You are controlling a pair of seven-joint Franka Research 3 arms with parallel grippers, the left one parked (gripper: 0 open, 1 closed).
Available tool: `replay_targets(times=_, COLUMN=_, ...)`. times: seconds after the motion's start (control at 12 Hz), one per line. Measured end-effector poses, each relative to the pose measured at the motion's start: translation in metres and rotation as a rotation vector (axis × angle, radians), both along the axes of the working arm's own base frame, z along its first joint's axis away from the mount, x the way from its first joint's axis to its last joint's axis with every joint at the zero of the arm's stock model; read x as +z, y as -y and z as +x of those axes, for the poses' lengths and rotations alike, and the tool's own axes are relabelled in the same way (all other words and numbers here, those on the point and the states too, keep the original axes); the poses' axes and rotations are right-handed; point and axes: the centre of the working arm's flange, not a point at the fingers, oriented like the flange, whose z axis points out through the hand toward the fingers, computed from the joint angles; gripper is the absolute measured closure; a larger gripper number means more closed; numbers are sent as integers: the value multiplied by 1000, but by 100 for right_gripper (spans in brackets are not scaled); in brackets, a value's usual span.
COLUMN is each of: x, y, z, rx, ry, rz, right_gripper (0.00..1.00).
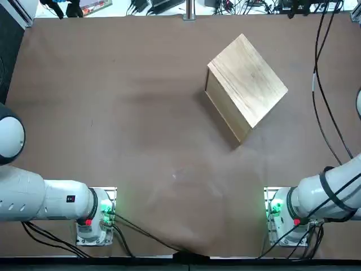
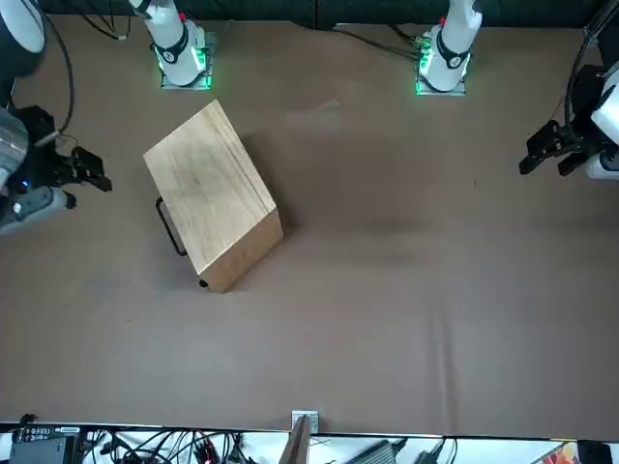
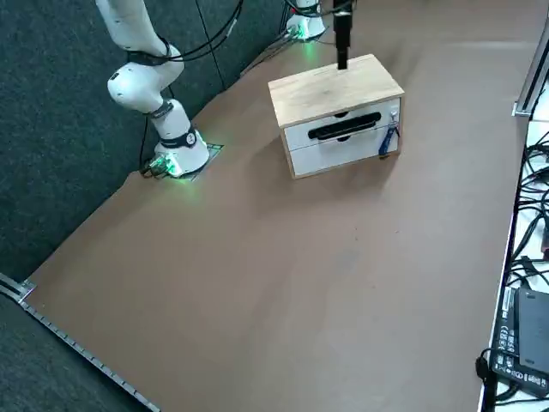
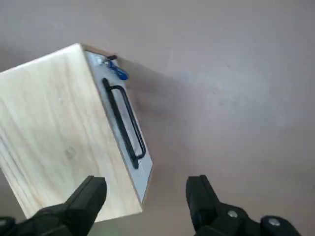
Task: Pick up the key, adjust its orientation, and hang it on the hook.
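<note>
The brown counter (image 1: 141, 113) spreads under everything, its surface plain and faintly creased, with light patches of glare in the right wrist view. One wooden box (image 1: 248, 82) stands on it, turned at an angle, its pale grained top facing up. Its white front (image 3: 313, 156) has two panels, one above the other, and one long black handle (image 3: 343, 127) is fixed to the upper one.

There is one key (image 3: 389, 140). It is tiny and thin, with a deep blue head; a small silvery glint shows beside it in the right wrist view, but I cannot tell how much of that is the key's metal. It hangs at the front, close to the end of the handle, just beneath a small hook (image 3: 395, 115). The blue head points down. Its long axis runs steeply downward, tilted rather than plumb, the lower end leaning toward the handle in the right side view.

There is one right pincer (image 4: 146, 181), raised above the counter and apart from the key. Its two black fingers (image 4: 93, 189) stand wide apart, one on either side of a broad gap, and nothing is held between them.
</note>
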Motion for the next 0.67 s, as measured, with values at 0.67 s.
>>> replay_targets(times=0.67, x=37, y=15, z=-52, rx=-316, ry=23, rz=-101, right_gripper=0)
